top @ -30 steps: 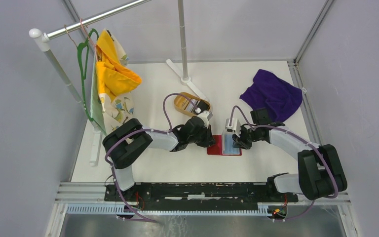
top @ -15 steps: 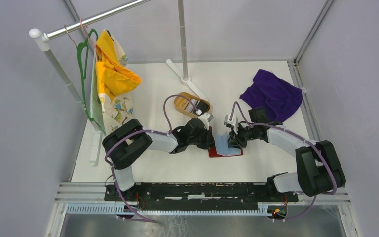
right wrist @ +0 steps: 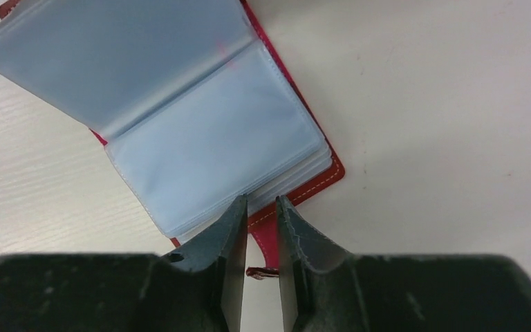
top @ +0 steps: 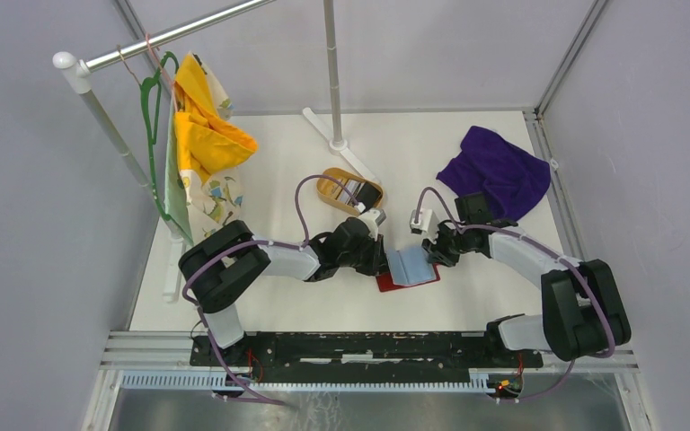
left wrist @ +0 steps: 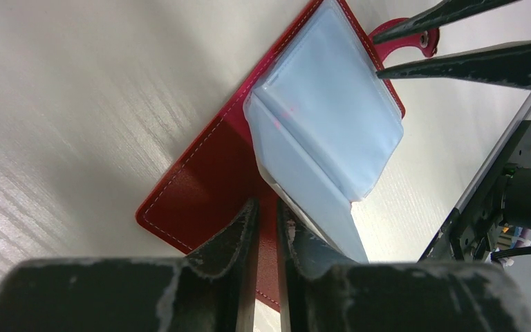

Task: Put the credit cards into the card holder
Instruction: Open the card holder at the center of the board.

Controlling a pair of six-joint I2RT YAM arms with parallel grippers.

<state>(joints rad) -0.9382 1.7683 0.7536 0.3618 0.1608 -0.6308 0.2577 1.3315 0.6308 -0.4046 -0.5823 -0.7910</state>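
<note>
The red card holder point(top: 395, 281) lies open on the table between my grippers, its pale blue plastic sleeves point(top: 411, 265) fanned open. In the left wrist view, my left gripper point(left wrist: 266, 218) is shut to a narrow slit, tips down on the bare red cover point(left wrist: 193, 187) beside the sleeves point(left wrist: 332, 117). In the right wrist view, my right gripper point(right wrist: 261, 207) is shut to a narrow slit at the holder's point(right wrist: 321, 181) edge. The red snap tab point(right wrist: 266, 235) shows in that slit. Credit cards point(top: 360, 192), black and silvery, lie in the tan tray point(top: 331, 184).
A purple cloth point(top: 496, 171) lies at the back right. A clothes rail with a yellow garment point(top: 202, 126) and a green hanger point(top: 153, 99) stands at the left. A pole on a white foot point(top: 338, 144) stands behind the tray.
The pale blue sleeves were flat on the holder's right half. They have been lifted and turned over towards the left. My right gripper swung left, then back a little; the left arm shifted slightly.
</note>
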